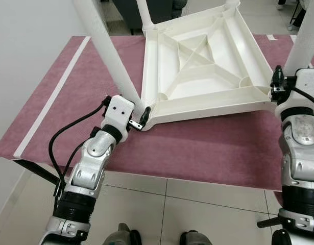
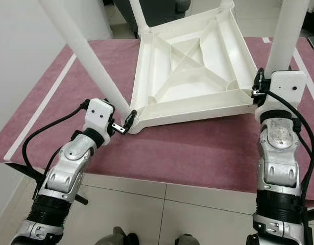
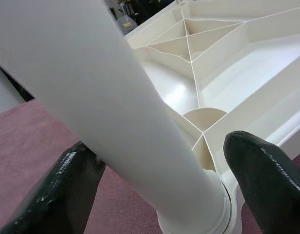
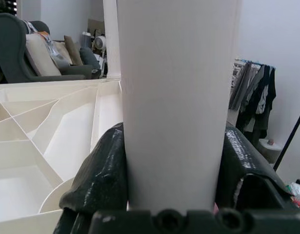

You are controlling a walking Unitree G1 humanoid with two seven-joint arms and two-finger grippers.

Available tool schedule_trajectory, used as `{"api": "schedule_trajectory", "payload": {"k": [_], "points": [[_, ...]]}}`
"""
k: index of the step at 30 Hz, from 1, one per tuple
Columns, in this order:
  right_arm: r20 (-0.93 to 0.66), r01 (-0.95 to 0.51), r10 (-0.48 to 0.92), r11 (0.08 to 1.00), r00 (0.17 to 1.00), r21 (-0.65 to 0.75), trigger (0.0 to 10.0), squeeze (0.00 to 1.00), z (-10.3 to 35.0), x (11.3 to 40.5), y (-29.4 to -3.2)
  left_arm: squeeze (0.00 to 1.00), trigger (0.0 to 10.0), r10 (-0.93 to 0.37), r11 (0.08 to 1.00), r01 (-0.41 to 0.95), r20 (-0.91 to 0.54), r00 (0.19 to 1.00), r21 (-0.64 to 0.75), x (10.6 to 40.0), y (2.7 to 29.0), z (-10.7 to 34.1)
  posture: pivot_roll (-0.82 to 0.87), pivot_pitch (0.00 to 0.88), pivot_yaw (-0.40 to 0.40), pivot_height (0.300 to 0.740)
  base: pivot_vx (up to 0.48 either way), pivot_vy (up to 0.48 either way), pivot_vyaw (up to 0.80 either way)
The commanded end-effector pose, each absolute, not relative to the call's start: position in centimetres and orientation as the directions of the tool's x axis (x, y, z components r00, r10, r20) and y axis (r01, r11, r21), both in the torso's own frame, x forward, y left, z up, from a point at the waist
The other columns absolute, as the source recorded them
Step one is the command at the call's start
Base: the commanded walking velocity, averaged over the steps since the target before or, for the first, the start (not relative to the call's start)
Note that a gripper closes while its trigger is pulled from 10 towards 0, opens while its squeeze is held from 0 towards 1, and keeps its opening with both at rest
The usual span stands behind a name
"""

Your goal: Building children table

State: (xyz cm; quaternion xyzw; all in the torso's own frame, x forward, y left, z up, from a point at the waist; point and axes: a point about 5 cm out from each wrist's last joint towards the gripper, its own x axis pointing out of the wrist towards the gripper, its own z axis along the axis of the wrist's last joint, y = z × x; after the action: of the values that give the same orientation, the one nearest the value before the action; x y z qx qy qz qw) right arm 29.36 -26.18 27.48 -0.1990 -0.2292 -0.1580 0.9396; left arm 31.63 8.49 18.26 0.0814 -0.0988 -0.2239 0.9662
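A white plastic children's table top (image 1: 197, 66) is held upside down over a maroon cloth, its right side raised and its ribbed underside facing up. White legs stand in its corners. My left gripper (image 1: 140, 114) is at the base of the near-left leg (image 1: 108, 51). In the left wrist view its black fingers (image 3: 267, 180) stand open on either side of that leg (image 3: 115, 107), and the far one is clear of it. My right gripper (image 2: 260, 84) is shut on the near-right leg (image 2: 284, 35) just above its socket. Both its fingers (image 4: 103, 170) press against the leg (image 4: 176, 97).
The maroon cloth (image 1: 208, 150) covers a low platform with a white tape stripe (image 1: 54, 94) along its left side. Tiled floor (image 1: 162, 204) lies at the near edge by my feet. A white wall is on the left, a dark armchair (image 4: 23, 53) behind, and a clothes rack (image 4: 254, 97) to the right.
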Motion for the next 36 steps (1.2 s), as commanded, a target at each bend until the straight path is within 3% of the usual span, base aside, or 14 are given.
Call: {"api": "schedule_trajectory", "payload": {"k": [1, 11, 20, 24, 29, 32, 36], "points": [[0.635, 0.439, -0.149, 0.836, 0.758, -0.328, 0.0, 0.0, 30.9, 28.1, -25.4, 0.0, 10.0, -0.35, 0.931, 0.327, 0.141, 0.926, 0.165, 32.0, 9.2, 17.8, -0.13, 0.092, 0.128, 0.74, 0.0, 0.0, 0.0], [0.695, 0.515, -0.055, 0.714, 0.717, -0.475, 0.0, 0.0, 33.3, 27.0, -24.7, 0.0, 10.0, -0.282, 0.959, 0.277, 0.12, 0.952, 0.052, 32.5, 9.3, 17.9, -0.12, 0.1, 0.126, 0.74, 0.0, 0.0, 0.0], [0.762, 0.562, 0.122, 0.604, 0.636, -0.565, 0.0, 0.0, 36.7, 26.6, -22.0, 0.0, 10.0, -0.163, 0.97, 0.17, 0.052, 0.985, -0.173, 33.3, 9.7, 17.4, -0.12, 0.106, 0.12, 0.74, 0.0, 0.0, 0.0], [0.778, 0.633, 0.212, 0.476, 0.591, -0.611, 0.0, 0.0, 38.3, 26.3, -21.0, 0.0, 10.0, -0.211, 0.96, 0.209, 0.011, 0.977, -0.185, 32.5, 9.0, 16.4, -0.12, 0.107, 0.12, 0.74, 0.0, 0.0, 0.0], [0.78, 0.658, 0.236, 0.429, 0.58, -0.619, 0.0, 0.0, 38.8, 26.2, -20.8, 0.0, 10.0, -0.25, 0.952, 0.242, -0.02, 0.968, -0.186, 31.9, 8.7, 15.6, -0.13, 0.108, 0.121, 0.74, 0.0, 0.0, 0.0], [0.777, 0.698, 0.292, 0.343, 0.557, -0.629, 0.0, 0.0, 39.7, 26.2, -20.4, 0.0, 10.0, -0.391, 0.896, 0.338, -0.148, 0.909, -0.288, 29.9, 7.7, 13.0, -0.12, 0.11, 0.123, 0.74, 0.0, 0.0, 0.0], [0.769, 0.716, 0.348, 0.294, 0.536, -0.633, 0.0, 0.0, 40.4, 26.4, -19.7, 0.0, 10.0, -0.414, 0.853, 0.287, -0.23, 0.881, -0.436, 29.1, 7.5, 11.7, -0.12, 0.112, 0.12, 0.74, 0.0, 0.0, 0.0]]}}
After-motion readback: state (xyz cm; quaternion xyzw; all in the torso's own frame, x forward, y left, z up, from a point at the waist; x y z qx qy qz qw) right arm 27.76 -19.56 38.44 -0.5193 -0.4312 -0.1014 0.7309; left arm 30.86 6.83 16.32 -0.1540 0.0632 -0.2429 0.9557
